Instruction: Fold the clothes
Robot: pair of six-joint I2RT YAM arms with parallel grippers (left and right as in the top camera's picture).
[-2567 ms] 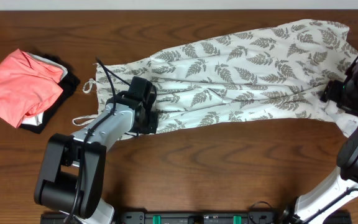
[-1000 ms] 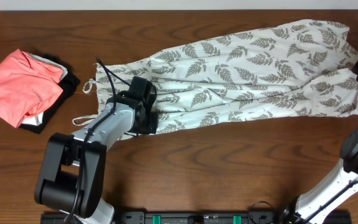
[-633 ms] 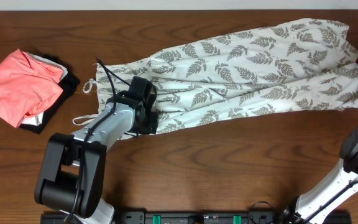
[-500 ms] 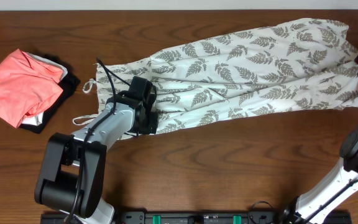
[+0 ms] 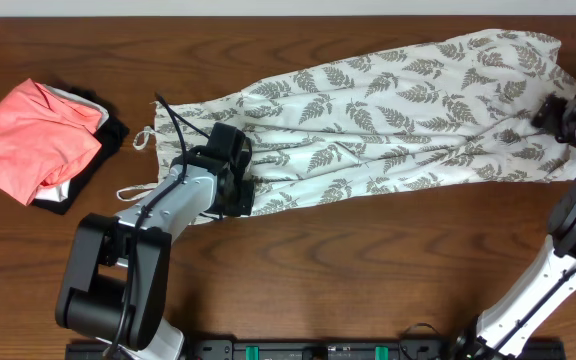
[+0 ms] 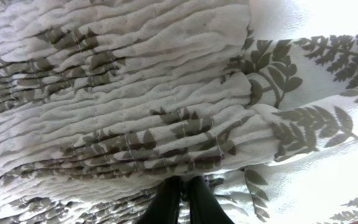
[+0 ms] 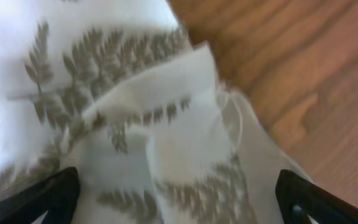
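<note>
One dress (image 5: pixel 398 110) with leaf prints lies stretched out on the table (image 5: pixel 368 270), from the middle to the far right corner. There are two grippers. The left gripper (image 6: pixel 182 194) has its jaws pressed together, pinching the crinkly top of the dress. The right gripper (image 7: pixel 179 199) has its jaws spread wide over the hem. One pink cloth (image 5: pixel 33 140) lies at the left and hides most of one black cloth (image 5: pixel 110 132). The picture's edge cuts off the right arm.

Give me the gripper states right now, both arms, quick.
Left gripper: closed, pinching the dress at its gathered top.
Right gripper: open over the dress hem, gripping nothing.
</note>
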